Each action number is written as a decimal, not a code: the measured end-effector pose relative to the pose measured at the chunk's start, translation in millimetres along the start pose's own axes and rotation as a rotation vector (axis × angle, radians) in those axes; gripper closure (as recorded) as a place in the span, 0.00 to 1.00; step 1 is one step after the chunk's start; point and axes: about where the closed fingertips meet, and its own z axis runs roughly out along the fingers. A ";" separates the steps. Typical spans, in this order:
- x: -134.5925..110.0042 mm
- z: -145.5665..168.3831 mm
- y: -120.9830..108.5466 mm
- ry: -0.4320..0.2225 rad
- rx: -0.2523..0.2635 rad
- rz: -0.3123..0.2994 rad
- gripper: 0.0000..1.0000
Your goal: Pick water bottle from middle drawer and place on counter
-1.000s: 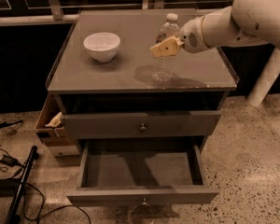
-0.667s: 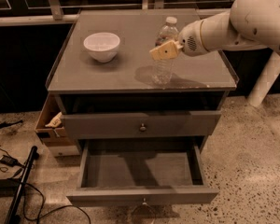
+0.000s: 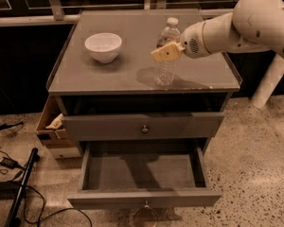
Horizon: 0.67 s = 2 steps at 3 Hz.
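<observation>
The water bottle [image 3: 164, 67], clear with a white cap, stands upright on the counter [image 3: 109, 74] near its front right. My gripper [image 3: 167, 51] reaches in from the right and is opening around the bottle's upper body, with one tan finger [image 3: 162, 53] across its front. The bottle's base looks to be resting on the counter top. The middle drawer [image 3: 142, 174] is pulled out wide below, and its grey floor is bare.
A white bowl [image 3: 103, 46] sits on the counter's left side. The drawer above [image 3: 144, 126] is slightly out. A cardboard box [image 3: 51, 126] stands left of the cabinet. Cables and a black pole [image 3: 19, 188] lie on the floor at left. A white post [image 3: 267, 84] stands at right.
</observation>
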 end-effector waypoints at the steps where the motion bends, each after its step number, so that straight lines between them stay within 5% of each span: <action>1: 0.0 0.1 0.0 0.000 0.000 0.000 0.59; 2: 0.0 0.1 0.1 0.000 0.000 0.000 0.36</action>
